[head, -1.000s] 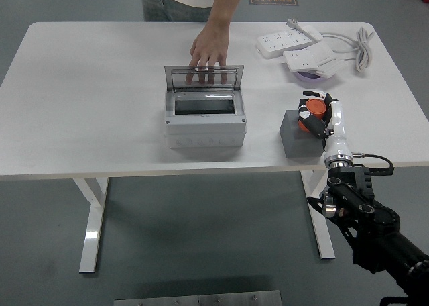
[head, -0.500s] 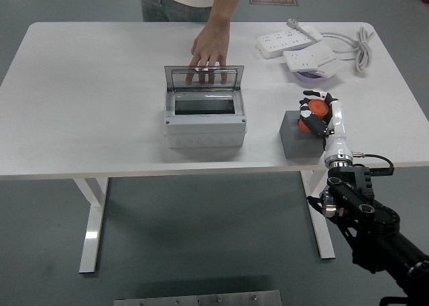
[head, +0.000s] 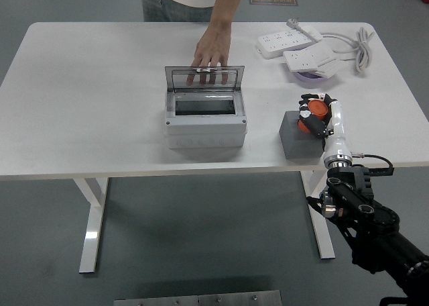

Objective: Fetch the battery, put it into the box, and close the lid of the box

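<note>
Grey plastic makes up the box (head: 205, 121), which sits near the middle of the white table (head: 87, 98) with its clear lid (head: 205, 78) standing upright at the back. A person at the far edge has a hand (head: 212, 51) resting on the table just behind that lid, fingertips showing through it. Toward the near right corner lies a dark grey block (head: 299, 135), and the right hand (head: 315, 115) is above its right part, fingers curled around an orange battery (head: 314, 110). Whether the battery touches the block cannot be told. Near the far right corner lie white power strips (head: 295, 43) with a coiled cable (head: 362, 45), and a purple-rimmed dish (head: 315, 77) beneath them.
</note>
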{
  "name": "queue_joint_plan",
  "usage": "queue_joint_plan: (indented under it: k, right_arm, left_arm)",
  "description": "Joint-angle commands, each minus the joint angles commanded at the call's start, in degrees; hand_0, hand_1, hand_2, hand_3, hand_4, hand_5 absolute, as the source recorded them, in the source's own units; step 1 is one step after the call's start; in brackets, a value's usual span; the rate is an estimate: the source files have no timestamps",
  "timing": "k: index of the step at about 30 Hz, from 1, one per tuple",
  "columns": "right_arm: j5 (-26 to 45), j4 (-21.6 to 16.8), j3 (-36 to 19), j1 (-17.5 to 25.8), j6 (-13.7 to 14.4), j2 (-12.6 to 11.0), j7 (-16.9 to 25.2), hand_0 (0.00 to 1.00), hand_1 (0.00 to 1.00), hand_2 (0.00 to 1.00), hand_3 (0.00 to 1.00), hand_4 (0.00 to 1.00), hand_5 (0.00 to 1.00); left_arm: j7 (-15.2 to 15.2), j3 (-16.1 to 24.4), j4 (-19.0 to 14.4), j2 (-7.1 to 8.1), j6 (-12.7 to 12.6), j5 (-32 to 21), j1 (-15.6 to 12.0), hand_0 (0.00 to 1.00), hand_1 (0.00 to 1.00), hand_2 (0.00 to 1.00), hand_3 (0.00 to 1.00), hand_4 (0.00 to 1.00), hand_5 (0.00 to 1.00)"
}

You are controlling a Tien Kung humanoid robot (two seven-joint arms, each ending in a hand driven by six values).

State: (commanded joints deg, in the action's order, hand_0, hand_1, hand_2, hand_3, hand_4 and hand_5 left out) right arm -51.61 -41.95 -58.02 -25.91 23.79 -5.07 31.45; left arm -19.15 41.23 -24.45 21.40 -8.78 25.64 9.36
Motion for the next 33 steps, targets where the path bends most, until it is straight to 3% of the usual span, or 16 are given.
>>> queue_joint_plan:
  k: [21, 27, 28, 33]
  right_arm:
    - [-0.69, -1.65, -0.32, -0.55, 0.26, -0.66, -0.36, 0.511, 0.458, 0.456, 0.451, 0.155, 0.002]
    - [-1.05, -2.73, -0.14, -1.05, 0.37, -1.33, -0.83, 0.475, 0.436, 0.437, 0.444, 0.125, 0.002]
    - [-1.14, -2.97, -0.13, -1.19, 0.4, -1.54, -0.95, 0.443, 0.417, 0.424, 0.432, 0.066, 0.002]
    - [-2.27, -4.27, 0.0, -1.88, 0.42, -2.79, -2.05, 0.443, 0.417, 0.424, 0.432, 0.066, 0.002]
  left_arm:
    - [0.08, 0.03, 0.0, -0.19, -0.03, -0.17, -0.09, 0.63, 0.719, 0.572, 0.568, 0.656, 0.126]
    - [0.14, -0.05, -0.01, -0.24, -0.06, -0.33, -0.19, 0.631, 0.719, 0.573, 0.568, 0.658, 0.129]
    - [0.14, -0.07, -0.02, -0.25, -0.06, -0.36, -0.21, 0.63, 0.719, 0.572, 0.568, 0.66, 0.133]
    - [0.25, -0.17, 0.0, -0.26, -0.07, -0.55, -0.28, 0.63, 0.719, 0.572, 0.568, 0.66, 0.133]
